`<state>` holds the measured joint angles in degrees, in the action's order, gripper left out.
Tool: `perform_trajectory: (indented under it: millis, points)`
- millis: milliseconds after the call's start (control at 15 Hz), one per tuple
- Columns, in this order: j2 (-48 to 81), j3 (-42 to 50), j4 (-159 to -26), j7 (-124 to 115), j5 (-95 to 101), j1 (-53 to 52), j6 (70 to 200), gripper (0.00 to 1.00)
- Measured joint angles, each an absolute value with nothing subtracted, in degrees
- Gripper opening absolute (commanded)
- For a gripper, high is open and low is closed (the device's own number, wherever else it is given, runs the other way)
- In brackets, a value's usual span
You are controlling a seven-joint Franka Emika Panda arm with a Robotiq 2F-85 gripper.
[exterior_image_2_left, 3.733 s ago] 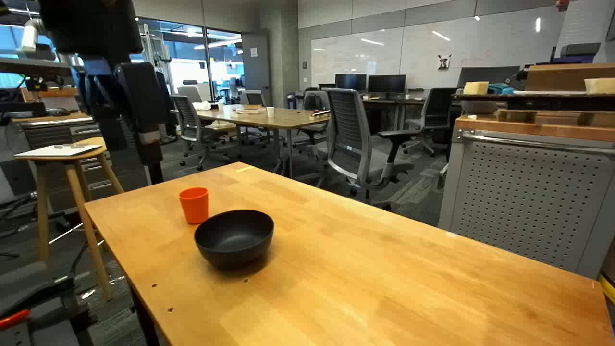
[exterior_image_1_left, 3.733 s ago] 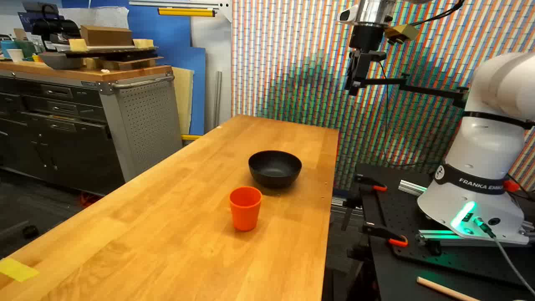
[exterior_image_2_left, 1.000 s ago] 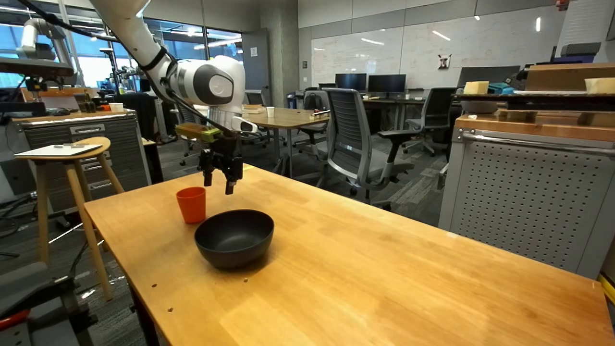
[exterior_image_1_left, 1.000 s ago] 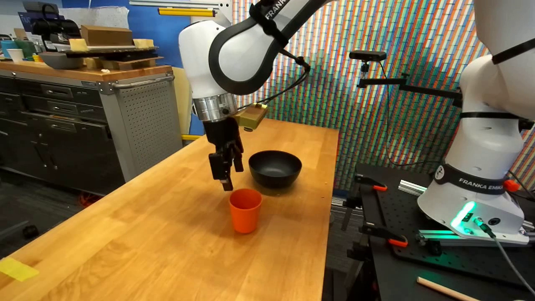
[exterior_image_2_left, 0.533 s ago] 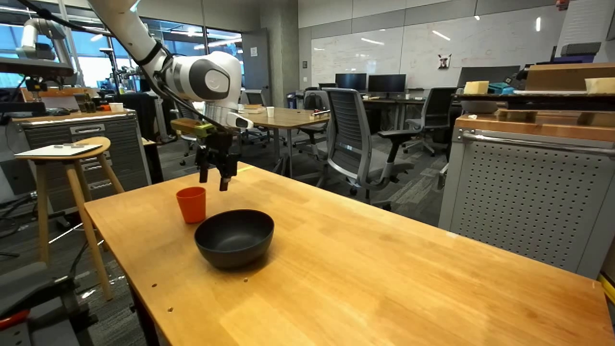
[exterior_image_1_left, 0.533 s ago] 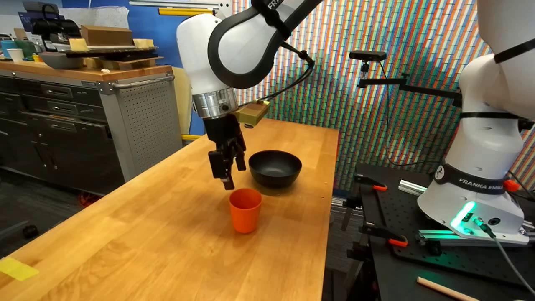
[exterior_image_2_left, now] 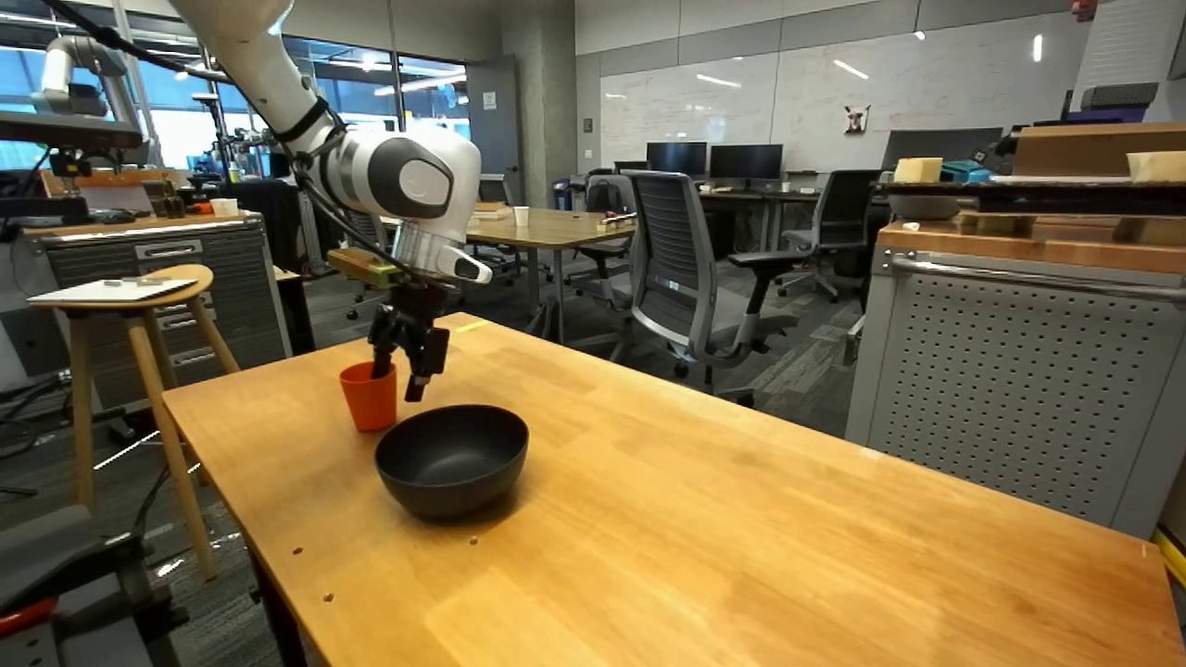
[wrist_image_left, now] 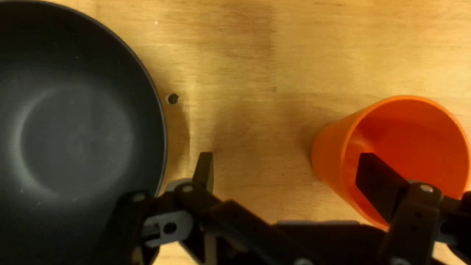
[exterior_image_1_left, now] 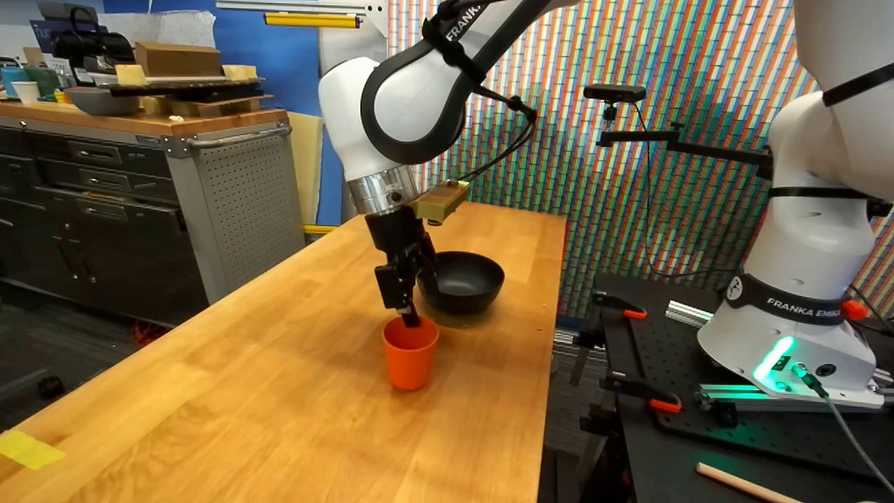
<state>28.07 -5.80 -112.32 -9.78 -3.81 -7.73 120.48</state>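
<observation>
Presently, in an exterior view, the orange cup (exterior_image_1_left: 409, 365) stands upright on the table (exterior_image_1_left: 279, 377), toward its robot-side edge. In an exterior view, the gripper (exterior_image_2_left: 397, 386) is spread — nothing pinched. In the wrist view, one fingertip (wrist_image_left: 375, 178) lies inside the cup's mouth, its opposite near the black bowl (wrist_image_left: 77, 132) — sideways drift could tip the cup.

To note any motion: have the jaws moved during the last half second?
Yes: in both exterior views the jaws are lower, nearer the table, with one inside the orange cup.

A robotics lab: a bench-mounted robot arm (exterior_image_1_left: 803, 244), drawer cabinet (exterior_image_1_left: 105, 223), whiteboard (exterior_image_2_left: 704, 111), 2 side-by-side monitors (exterior_image_2_left: 746, 161) and office chairs (exterior_image_2_left: 672, 250).
</observation>
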Motion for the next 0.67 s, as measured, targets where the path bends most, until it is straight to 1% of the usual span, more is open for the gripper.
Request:
perform_trajectory:
  millis: [67,200,267,400,600,667]
  points:
    - [28.2,-5.8,-112.5,-9.8,-4.3,-7.7,119.7,0.74]
    - [28.4,-5.9,-112.9,-9.8,-5.3,-7.7,118.5,0.58]
    - [28.5,-5.9,-113.1,-9.7,-5.8,-7.7,118.3,0.49]
    - [28.9,-6.0,-113.3,-9.7,-6.7,-7.7,118.3,0.35]
    - [29.5,-6.1,-113.4,-9.6,-7.8,-7.7,118.3,0.11]
    - [29.5,-6.1,-113.4,-9.5,-8.2,-7.7,118.3,0.04]
